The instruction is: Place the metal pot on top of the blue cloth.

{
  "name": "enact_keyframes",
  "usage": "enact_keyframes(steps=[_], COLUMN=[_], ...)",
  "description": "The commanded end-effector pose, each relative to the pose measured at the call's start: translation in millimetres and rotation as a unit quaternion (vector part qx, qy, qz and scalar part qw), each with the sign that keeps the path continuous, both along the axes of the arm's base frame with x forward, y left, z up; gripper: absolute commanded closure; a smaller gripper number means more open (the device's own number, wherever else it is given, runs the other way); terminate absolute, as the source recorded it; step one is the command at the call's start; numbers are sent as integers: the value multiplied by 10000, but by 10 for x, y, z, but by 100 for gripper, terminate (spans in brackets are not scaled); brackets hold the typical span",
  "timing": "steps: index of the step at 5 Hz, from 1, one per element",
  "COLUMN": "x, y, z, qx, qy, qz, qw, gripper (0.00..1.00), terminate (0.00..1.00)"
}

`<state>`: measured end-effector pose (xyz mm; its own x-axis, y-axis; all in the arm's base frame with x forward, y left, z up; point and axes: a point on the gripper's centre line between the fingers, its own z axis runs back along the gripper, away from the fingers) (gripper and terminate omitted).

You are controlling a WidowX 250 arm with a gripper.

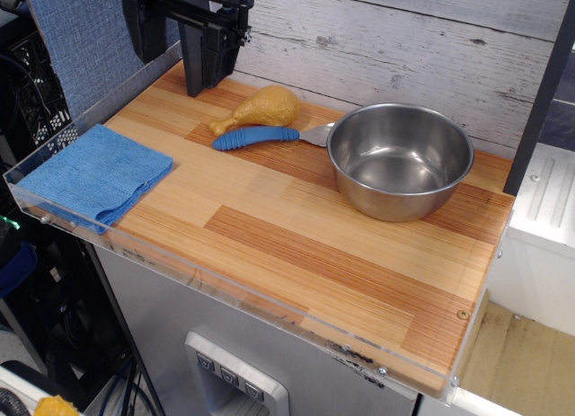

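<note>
The metal pot (pixel 400 160) is a shiny, round, empty steel bowl that stands upright at the right of the wooden tabletop (pixel 296 245). The blue cloth (pixel 94 175) lies folded flat at the table's left front corner, far from the pot. My black gripper (pixel 175 70) hangs at the back left, above the table's rear edge. It is open and empty, well apart from both the pot and the cloth.
A yellow toy chicken drumstick (pixel 260 109) and a blue-handled metal spoon (pixel 260 137) lie at the back middle, the spoon's bowl almost touching the pot. A clear acrylic rim (pixel 225 295) edges the front and left sides. A whitewashed plank wall (pixel 404 48) stands behind.
</note>
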<state>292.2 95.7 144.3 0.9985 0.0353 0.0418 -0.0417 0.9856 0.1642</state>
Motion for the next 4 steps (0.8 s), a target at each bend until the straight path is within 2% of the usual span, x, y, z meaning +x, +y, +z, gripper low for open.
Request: enact_keyframes(steps=[1,3,4], x=[0,249,431], y=[0,-712,-872], z=[0,-56,-124], qx=[0,-119,-373], qy=[0,80,127], qz=[0,-644,-799], qw=[10000,9978,9960], gripper=[0,0,0], terminate=[0,0,0])
